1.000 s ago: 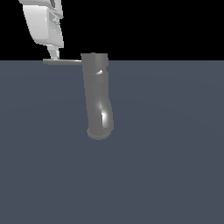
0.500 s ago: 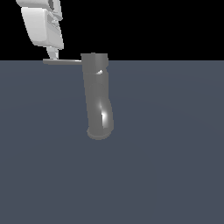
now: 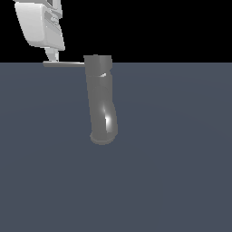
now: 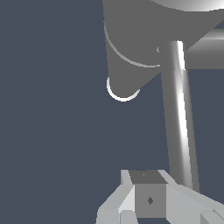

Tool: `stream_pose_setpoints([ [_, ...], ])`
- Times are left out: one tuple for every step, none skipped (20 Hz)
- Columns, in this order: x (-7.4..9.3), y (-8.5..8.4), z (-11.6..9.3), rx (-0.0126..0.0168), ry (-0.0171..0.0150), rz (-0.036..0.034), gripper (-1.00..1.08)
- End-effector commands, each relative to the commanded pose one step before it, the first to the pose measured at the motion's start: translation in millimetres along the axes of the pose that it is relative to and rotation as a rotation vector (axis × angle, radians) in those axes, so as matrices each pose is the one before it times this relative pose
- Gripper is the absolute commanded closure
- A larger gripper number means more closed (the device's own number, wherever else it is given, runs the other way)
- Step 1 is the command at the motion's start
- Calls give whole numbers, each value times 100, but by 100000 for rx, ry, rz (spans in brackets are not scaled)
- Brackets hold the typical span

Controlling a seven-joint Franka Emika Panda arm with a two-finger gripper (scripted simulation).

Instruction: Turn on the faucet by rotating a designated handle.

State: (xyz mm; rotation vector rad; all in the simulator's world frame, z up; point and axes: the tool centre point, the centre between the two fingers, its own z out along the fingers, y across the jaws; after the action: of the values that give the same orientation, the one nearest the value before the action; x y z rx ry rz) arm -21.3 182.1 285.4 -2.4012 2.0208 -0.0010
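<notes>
Surface (image 3: 172,172) of plain dark blue-grey filled the scene, with black behind it at the far side. Faucet (image 3: 101,99) stood near the middle, a thick glossy grey tube slightly bent, its rounded end nearest and its flat-topped head at the far end. White arm (image 3: 38,22) hung in from the upper part of the exterior view's left, tilted, with the gripper (image 3: 52,56) pointing down just at the outer tip of the handle (image 3: 63,64). That thin rod stuck out from the head toward the exterior view's left. Whether the fingers (image 4: 148,199) were wide, narrow or touching the rod could not be told.
</notes>
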Motion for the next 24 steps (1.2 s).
stream_pose_setpoints([
  [169, 925, 9, -328, 145, 164, 108],
  [22, 307, 1, 0, 0, 0, 108],
  [22, 308, 1, 0, 0, 0, 108],
  [45, 312, -11, 23, 2, 43, 108],
  [22, 311, 1, 0, 0, 0, 108],
  [22, 312, 1, 0, 0, 0, 108],
  [22, 313, 1, 0, 0, 0, 108],
  [22, 314, 1, 0, 0, 0, 108],
  [22, 316, 1, 0, 0, 0, 108],
  [22, 317, 1, 0, 0, 0, 108],
  [22, 318, 1, 0, 0, 0, 108],
  [22, 319, 1, 0, 0, 0, 108],
  [22, 320, 0, 0, 0, 0, 108],
  [22, 321, 0, 0, 0, 0, 108],
  [22, 322, 0, 0, 0, 0, 108],
  [22, 323, 0, 0, 0, 0, 108],
  [42, 324, -7, 15, 11, 45, 108],
  [22, 325, -1, 0, 0, 0, 108],
  [22, 326, -1, 0, 0, 0, 108],
  [22, 327, -2, 0, 0, 0, 108],
  [22, 328, -2, 0, 0, 0, 108],
  [0, 0, 0, 0, 0, 0, 108],
  [70, -493, -4, 348, 26, 194, 108],
  [293, 278, -5, 0, 0, 0, 108],
])
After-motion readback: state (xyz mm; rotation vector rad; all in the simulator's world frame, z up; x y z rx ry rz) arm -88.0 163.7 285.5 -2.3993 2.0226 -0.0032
